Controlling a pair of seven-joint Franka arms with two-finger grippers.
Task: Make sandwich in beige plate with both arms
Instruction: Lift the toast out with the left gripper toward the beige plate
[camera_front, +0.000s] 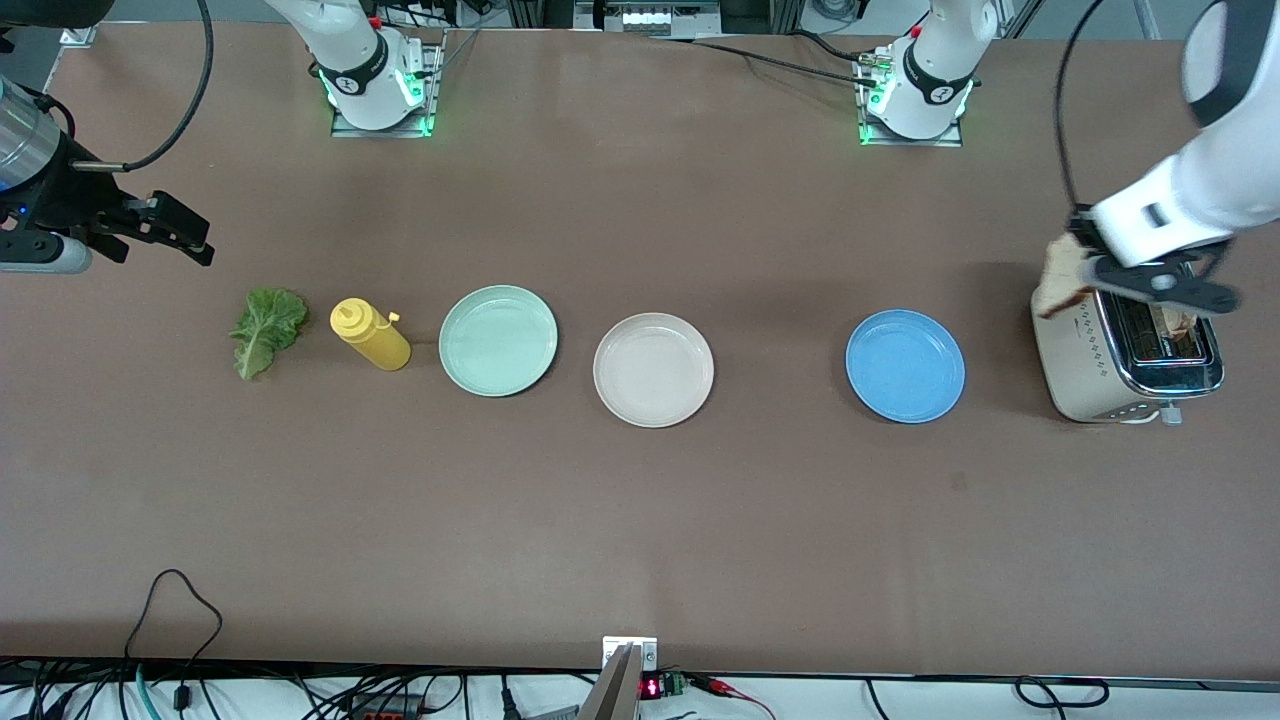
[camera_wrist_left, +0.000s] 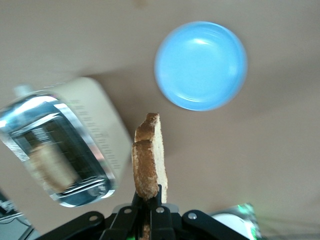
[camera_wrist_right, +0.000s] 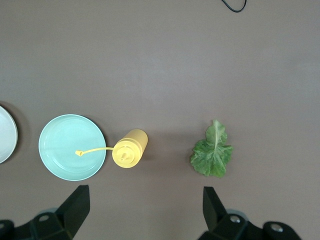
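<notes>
1. Brown tabletop (camera_front: 640, 520) carries a row of things, with the beige plate (camera_front: 653, 369) bare at its middle, between the mint-green plate (camera_front: 498, 340) and the blue plate (camera_front: 905, 365).
2. Left gripper (camera_wrist_left: 148, 202) pinches one bread slice (camera_wrist_left: 148, 160) by its edge, above the toaster (camera_front: 1120, 360); a second slice (camera_front: 1180, 325) appears to sit in the slot.
3. Carry the slice level over the beige plate, lower it flat, then release.
4. Right gripper (camera_wrist_right: 145, 207) waits, jaws wide, above the lettuce leaf (camera_front: 266, 328) and mustard bottle (camera_front: 370, 334).
</notes>
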